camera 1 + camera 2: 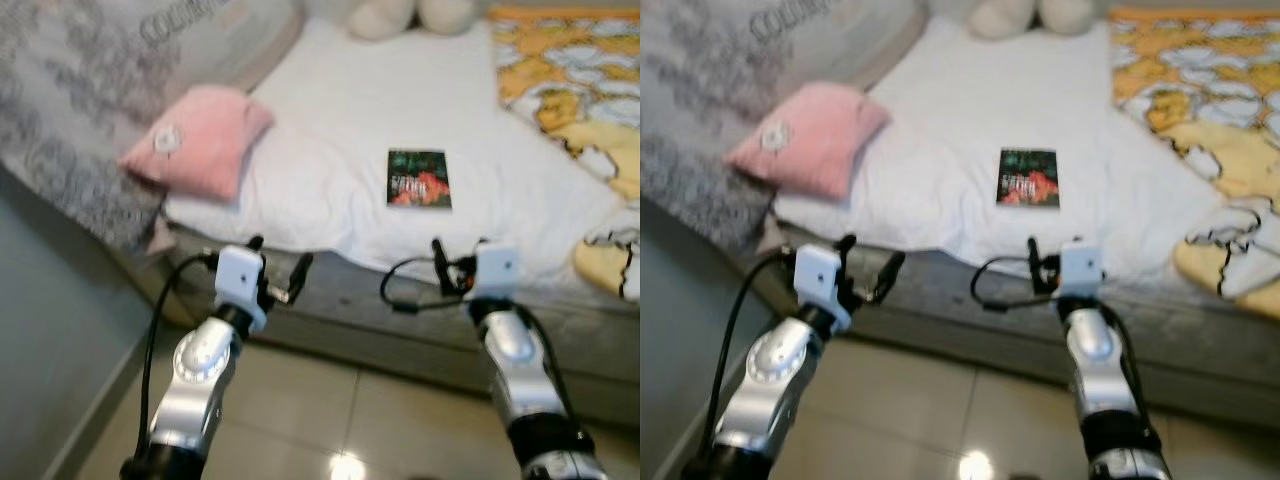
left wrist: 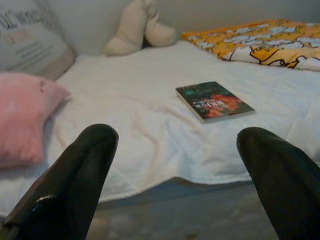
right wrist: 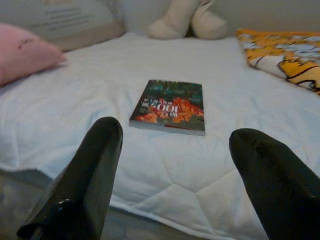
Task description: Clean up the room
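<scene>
A small book (image 1: 419,178) with a dark green and red cover lies flat on the white quilt (image 1: 340,110) of a low bed, a short way in from the front edge. Both arms reach toward the bed's front edge. My left gripper (image 1: 280,262) is open and empty, just short of the mattress edge, below the pink pillow and to the left of the book. My right gripper (image 1: 458,262) is also open and empty, directly in front of the book (image 3: 170,106), which lies between and beyond its fingers (image 3: 95,165).
A pink pillow (image 1: 205,135) lies at the bed's left, beside a large grey patterned cushion (image 1: 70,110). A yellow and white blanket (image 1: 565,70) covers the right side. A cream plush toy (image 1: 410,15) sits at the head. Beige floor tiles (image 1: 330,410) lie below the arms.
</scene>
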Controlling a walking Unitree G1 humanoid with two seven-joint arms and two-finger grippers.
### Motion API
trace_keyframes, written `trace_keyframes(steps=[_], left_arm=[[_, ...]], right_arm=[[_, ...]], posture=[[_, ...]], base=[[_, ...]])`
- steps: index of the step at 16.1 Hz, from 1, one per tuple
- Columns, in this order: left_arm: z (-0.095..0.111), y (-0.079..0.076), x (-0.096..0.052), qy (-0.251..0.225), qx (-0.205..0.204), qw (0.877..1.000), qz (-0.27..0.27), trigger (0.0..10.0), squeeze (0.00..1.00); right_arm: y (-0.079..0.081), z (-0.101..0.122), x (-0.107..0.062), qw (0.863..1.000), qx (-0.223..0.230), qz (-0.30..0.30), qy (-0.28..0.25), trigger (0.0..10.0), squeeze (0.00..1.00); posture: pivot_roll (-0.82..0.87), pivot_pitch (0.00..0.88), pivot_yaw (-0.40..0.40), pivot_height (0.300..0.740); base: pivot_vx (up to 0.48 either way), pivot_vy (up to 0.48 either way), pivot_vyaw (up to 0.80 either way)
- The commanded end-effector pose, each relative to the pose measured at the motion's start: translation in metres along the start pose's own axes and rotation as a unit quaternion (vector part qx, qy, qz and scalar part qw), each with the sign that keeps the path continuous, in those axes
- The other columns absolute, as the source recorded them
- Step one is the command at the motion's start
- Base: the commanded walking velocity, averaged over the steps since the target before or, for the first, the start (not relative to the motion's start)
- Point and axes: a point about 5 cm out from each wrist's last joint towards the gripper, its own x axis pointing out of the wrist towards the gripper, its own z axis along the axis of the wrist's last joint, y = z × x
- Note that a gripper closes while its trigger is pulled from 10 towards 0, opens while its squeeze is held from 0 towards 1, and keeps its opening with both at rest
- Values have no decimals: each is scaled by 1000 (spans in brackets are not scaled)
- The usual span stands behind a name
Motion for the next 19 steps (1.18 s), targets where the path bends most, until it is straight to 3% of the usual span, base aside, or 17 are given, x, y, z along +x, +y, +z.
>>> trace_keyframes(steps=[1, 4, 7, 8, 12, 17, 19], left_arm=[[-4, 5, -5, 10, 2, 1000, 9, 10000, 0], [-9, 20, -12, 11, -34, 996, 85, 10000, 0], [-10, 28, -18, 12, -56, 987, 147, 10000, 0], [-10, 31, -18, 15, -97, 979, 178, 10000, 0], [-5, 18, -15, 6, -50, 991, 121, 10000, 0], [-2, 17, -12, 2, -35, 994, 102, 10000, 0], [-4, 16, -12, 8, -26, 995, 96, 10000, 0]], right_arm=[[9, 3, 1, 1000, 7, 10, -10, 10000, 0], [-2, 15, 0, 998, 18, -32, -55, 10000, 0], [-8, 16, -4, 996, 22, -51, -63, 10000, 0], [-7, 15, -6, 996, 22, -51, -63, 10000, 0], [-2, 13, -8, 997, 19, -46, -61, 10000, 0], [-2, 14, -6, 997, 6, -41, -60, 10000, 0], [-2, 13, -6, 998, 3, -39, -56, 10000, 0]], posture=[[-150, 0, 126, 740], [-154, 0, 129, 740], [-154, 0, 128, 740], [-155, 0, 129, 740], [-160, 0, 136, 740], [-167, 0, 138, 740], [-166, 0, 136, 740]], base=[[0, 0, -706], [0, 0, -721], [0, 0, -748], [0, 0, 0], [131, -262, 0], [276, -390, 0], [0, 0, 0]])
